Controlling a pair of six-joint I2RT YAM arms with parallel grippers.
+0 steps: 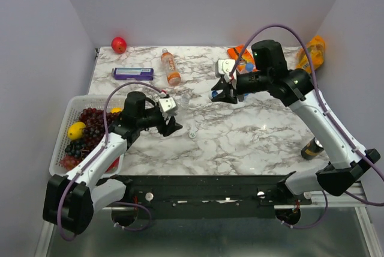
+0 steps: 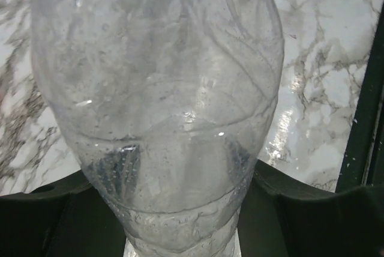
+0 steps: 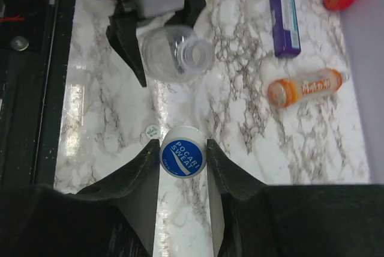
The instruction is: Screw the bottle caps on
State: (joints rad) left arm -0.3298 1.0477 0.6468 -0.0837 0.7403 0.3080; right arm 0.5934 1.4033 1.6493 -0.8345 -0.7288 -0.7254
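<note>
On a marbled worktop (image 1: 258,131), a white basket (image 1: 81,99) to the left of the clear bottle holds dark grapes (image 1: 93,119) and a lemon (image 1: 76,131).

The clear bottle (image 2: 156,107) is clamped round its lower body by the left gripper (image 2: 174,197). Its open mouth is turned toward the other arm. It looks empty apart from fine droplets on the inside wall. It is likely very light and thin-walled, so a hard squeeze would dent it. The stiffer ridged band near the base, where it is held, seems the safest grip.

Farther back from the clear bottle, an orange-drink bottle (image 3: 306,86) lies on its side, with an orange label.

The right gripper (image 3: 183,152) pinches a blue-topped Pocari Sweat cap (image 3: 183,156) by its rim. The cap is near the clear bottle's mouth but apart from it. It is probably stiff and smooth, so it should be held square across its side wall or it may slip out while turning.

A loose white cap (image 3: 152,131) lies on the worktop near the clear bottle's mouth end.
</note>
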